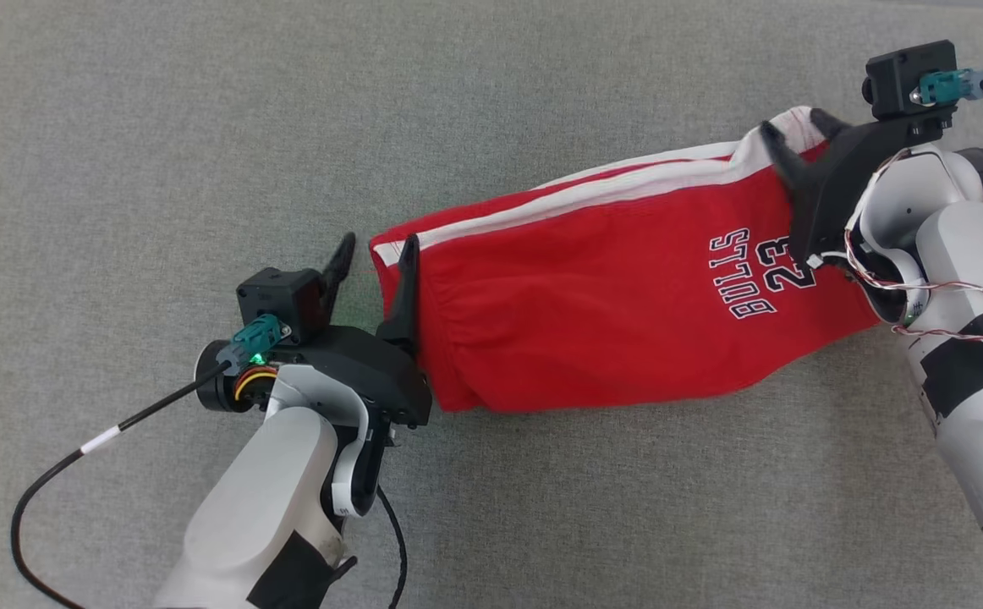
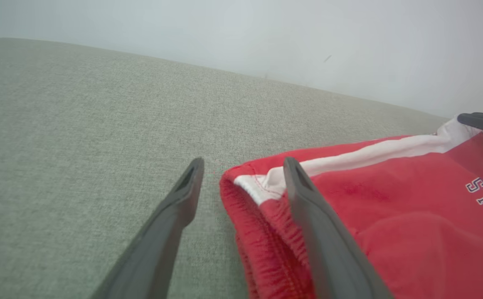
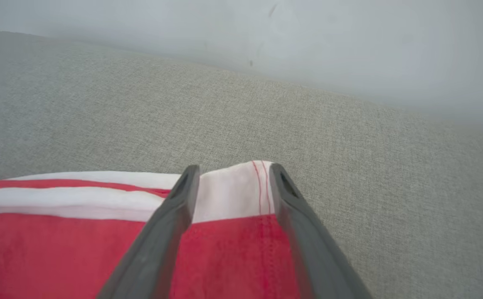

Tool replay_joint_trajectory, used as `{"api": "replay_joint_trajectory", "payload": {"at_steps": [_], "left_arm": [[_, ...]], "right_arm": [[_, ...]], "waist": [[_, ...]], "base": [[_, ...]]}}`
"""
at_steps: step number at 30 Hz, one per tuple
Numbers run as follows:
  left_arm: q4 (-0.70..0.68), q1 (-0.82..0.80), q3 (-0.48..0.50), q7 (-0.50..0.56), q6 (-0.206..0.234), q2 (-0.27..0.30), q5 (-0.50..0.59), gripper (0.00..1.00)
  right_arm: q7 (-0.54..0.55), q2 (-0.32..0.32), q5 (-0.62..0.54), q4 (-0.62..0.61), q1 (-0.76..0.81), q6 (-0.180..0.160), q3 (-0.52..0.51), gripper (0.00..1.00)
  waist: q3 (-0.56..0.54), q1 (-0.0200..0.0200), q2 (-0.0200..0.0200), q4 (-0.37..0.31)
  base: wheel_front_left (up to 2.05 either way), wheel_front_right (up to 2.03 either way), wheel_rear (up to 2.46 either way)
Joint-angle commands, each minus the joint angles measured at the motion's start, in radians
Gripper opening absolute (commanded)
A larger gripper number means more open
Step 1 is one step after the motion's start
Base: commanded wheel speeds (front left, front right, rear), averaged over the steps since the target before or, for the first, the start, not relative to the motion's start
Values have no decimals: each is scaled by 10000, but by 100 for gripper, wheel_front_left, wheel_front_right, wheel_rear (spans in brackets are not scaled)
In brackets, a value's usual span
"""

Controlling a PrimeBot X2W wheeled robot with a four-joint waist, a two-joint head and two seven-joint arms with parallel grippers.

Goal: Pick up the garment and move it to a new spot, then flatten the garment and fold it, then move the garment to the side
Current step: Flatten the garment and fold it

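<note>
Looking down from the head view, the whole thing comes down to how the red garment (image 1: 593, 304) lies. Its long axis runs from the middle left of the frame up to the upper right, tilted a bit, flat on the grey bench (image 1: 162, 127).

The left jaws sit at the waistband end, middle left. They're spread, not pinching anything. In the left wrist view one finger hangs over the bare bench (image 2: 79, 124) just left of the edge, and the other lies over the garment (image 2: 391, 207) at its white-striped corner. So almost all the cloth is off to the right of those jaws.

The right jaws are at the far hem end, upper right. They're spread too, with the white corner of the garment (image 3: 58, 249) showing between the two fingers and nothing clamped. Can't tell if the tips actually touch the cloth.

So each arm has its own end, and both are on the upper, striped long edge. My guess is the next grab is just the right-hand corner. The left jaws already straddle the edge, and so do the right ones.
</note>
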Motion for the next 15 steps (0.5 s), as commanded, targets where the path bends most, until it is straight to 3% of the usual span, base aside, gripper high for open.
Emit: {"api": "replay_joint_trajectory", "payload": {"at_steps": [1, 9, 15], "left_arm": [[78, -99, 10, -118, 46, -27, 55, 100], [136, 441, 375, -985, 12, 138, 142, 100], [-1556, 1934, 1092, -1129, -295, 404, 958, 100]], "right_arm": [[-96, 5, 154, 74, -90, -27, 23, 100], [526, -319, 1660, -8, 91, -27, 423, 100], [1521, -784, 2421, 188, 548, -27, 484, 100]], "waist": [[-66, -1, -2, -4], [-791, -1, -2, -15], [-1281, -1, -2, 72]], "base": [[0, 0, 0], [0, 0, 0], [0, 0, 0]]}}
